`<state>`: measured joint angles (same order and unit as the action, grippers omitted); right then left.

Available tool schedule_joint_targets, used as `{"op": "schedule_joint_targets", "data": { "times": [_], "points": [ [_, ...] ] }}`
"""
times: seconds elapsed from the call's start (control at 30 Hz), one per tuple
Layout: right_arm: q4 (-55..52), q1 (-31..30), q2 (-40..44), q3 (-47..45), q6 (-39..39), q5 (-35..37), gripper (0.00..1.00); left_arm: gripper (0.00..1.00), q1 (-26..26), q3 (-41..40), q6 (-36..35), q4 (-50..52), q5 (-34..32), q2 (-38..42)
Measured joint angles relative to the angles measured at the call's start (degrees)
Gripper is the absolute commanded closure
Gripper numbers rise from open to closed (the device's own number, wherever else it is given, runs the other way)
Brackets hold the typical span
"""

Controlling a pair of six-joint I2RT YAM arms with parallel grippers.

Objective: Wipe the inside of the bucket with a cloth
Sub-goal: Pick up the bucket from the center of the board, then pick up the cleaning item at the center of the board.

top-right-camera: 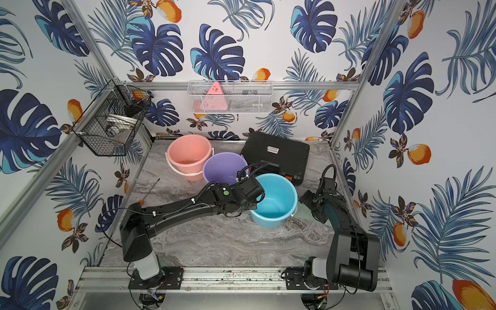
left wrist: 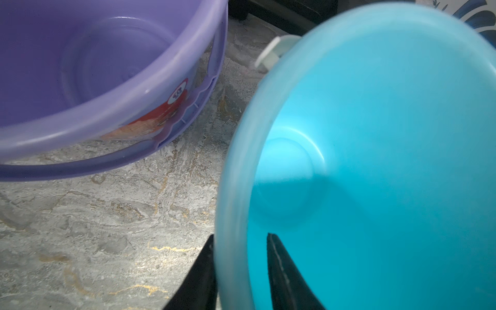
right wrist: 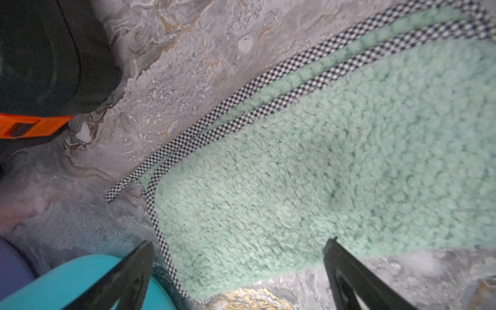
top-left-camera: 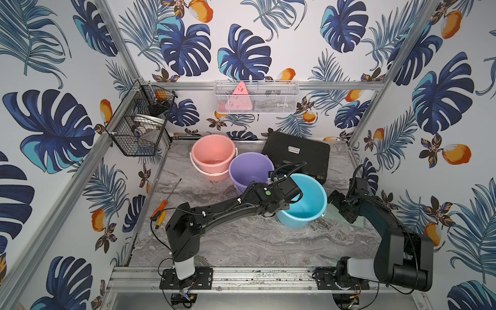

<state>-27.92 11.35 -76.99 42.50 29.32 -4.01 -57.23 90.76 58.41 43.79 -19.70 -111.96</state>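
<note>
Left pincer [left wrist: 240, 236]: your fingers straddle the blue bucket [top-left-camera: 311, 198] at its rim, one inside, one outside; I cannot tell whether they clamp it.
Right pincer [right wrist: 240, 241]: released, jaws wide, just above the cloth [right wrist: 322, 161].
Cloth: mint green with checked trim, flat on the desk [top-left-camera: 241, 241], just beside the blue bucket, on your right arm's side.
</note>
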Motion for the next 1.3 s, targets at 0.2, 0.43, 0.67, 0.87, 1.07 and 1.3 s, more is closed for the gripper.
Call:
{"op": "schedule_joint_targets", "data": {
  "times": [0.2,0.43,0.67,0.87,1.07,1.3],
  "points": [
    [0.07,0.68,-0.2,-1.33,0.0,-0.59,0.0,0.79,0.11,0.72,-0.07,0.85,0.35,-1.05],
    [0.11,1.14,-1.6,-1.99,0.2,-1.16,0.0,1.0,1.05,1.27,0.07,-0.15,2.56,-1.38],
    [0.0,1.31,-4.44,-0.63,0.22,-0.33,0.0,1.0,1.73,3.78,-1.53,2.14,2.69,-2.16],
    [-0.39,1.46,-5.07,2.08,0.17,2.78,0.0,1.0,1.88,4.98,-2.91,3.17,2.49,-2.45],
    [-1.11,2.54,-5.42,2.73,0.0,5.07,0.0,1.0,2.49,4.26,-3.26,3.02,3.06,-1.88],
    [-1.75,3.67,-9.7,3.65,0.0,6.88,0.0,1.0,2.89,4.13,-4.57,2.4,4.02,-1.75]
  ]
}}
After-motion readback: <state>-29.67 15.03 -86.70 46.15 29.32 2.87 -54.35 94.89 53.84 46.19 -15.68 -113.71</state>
